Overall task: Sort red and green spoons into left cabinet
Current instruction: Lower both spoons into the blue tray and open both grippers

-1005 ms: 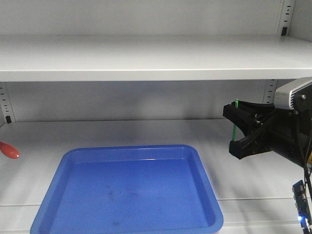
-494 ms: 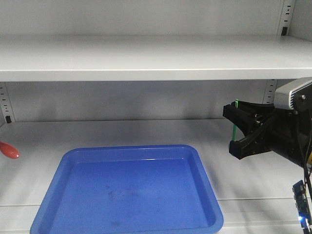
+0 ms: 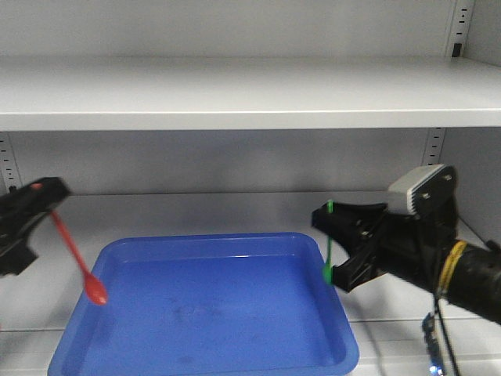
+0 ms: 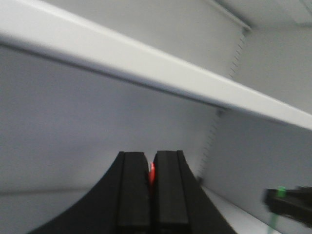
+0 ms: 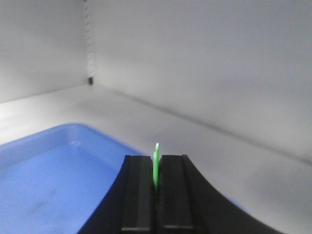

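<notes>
Both tools grip spoons inside the grey cabinet point(image 3: 235, 94): left tool point(image 3: 35, 205) clamps the red spoon point(image 3: 77, 254) over the blue tray's point(image 3: 211, 313) left edge, right tool point(image 3: 344, 247) pinches the green spoon point(image 3: 329, 243) at its right rim.

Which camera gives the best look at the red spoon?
The exterior front-facing view: the whole red spoon hangs from the left gripper over the blue tray. The left wrist view shows only a red sliver; the right wrist view shows none.
</notes>
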{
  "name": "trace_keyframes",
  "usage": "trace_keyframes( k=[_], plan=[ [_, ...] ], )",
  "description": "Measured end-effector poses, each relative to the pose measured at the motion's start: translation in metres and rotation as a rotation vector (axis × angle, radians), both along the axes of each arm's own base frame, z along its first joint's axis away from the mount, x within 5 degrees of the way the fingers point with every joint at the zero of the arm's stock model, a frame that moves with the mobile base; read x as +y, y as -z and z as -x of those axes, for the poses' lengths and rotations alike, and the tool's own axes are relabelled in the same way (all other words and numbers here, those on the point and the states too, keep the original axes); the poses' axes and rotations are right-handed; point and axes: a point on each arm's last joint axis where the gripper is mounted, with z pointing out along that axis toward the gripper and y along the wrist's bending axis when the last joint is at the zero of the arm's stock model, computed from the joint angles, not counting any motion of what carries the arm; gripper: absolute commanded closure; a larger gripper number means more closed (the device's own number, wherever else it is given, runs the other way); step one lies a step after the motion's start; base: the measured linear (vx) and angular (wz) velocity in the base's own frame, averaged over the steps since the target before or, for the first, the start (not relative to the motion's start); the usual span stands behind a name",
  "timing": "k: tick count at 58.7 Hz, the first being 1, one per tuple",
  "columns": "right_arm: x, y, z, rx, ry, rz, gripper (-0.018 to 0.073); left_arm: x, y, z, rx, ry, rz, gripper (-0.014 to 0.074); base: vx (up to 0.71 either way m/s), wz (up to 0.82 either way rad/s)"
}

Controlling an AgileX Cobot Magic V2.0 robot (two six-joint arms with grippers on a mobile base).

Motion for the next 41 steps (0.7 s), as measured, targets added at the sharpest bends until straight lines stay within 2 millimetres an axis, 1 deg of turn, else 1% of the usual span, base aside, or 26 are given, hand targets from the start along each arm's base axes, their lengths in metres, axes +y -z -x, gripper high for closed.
trace_keyframes(
  k=[3,5,8,9,13,18,24,31,36,41],
  plan=[
    [0.011,0.003,-0.001,0.010,-0.030,0.003,0.0564,-0.007,0.000,-0.011,0.047,0.046,0.021,0.0587,0.00,0.00],
    [0.021,0.004,-0.002,0.014,-0.055,0.009,0.0561,-0.012,0.000,-0.021,0.079,0.072,0.029,0.0587,0.00,0.00],
    [0.036,0.002,-0.003,0.010,-0.078,0.019,0.0560,-0.019,0.001,-0.035,0.128,0.094,0.050,0.0587,0.00,0.00],
    [0.039,0.002,-0.004,0.012,-0.080,0.024,0.0558,-0.021,0.001,-0.036,0.142,0.097,0.057,0.0587,0.00,0.00],
    [0.055,-0.001,-0.007,0.013,-0.074,0.054,0.0550,-0.028,0.008,-0.054,0.219,0.107,0.092,0.0584,0.00,0.00],
    [0.064,-0.001,-0.014,0.040,-0.025,0.089,0.0540,-0.037,0.020,-0.070,0.297,0.127,0.127,0.0568,0.00,0.00],
    [0.067,0.006,-0.022,0.111,0.049,0.107,0.0515,-0.046,0.034,-0.080,0.364,0.149,0.149,0.0520,0.00,0.00],
    [0.066,0.009,-0.024,0.162,0.088,0.092,0.0459,-0.052,0.051,-0.088,0.420,0.156,0.147,0.0414,0.00,0.00],
    [0.065,0.011,-0.026,0.182,0.114,0.096,0.0392,-0.054,0.062,-0.092,0.453,0.156,0.144,0.0288,0.00,0.00],
    [0.062,0.013,-0.027,0.202,0.149,0.105,0.0302,-0.054,0.071,-0.096,0.479,0.151,0.140,0.0163,0.00,0.00]
  ],
)
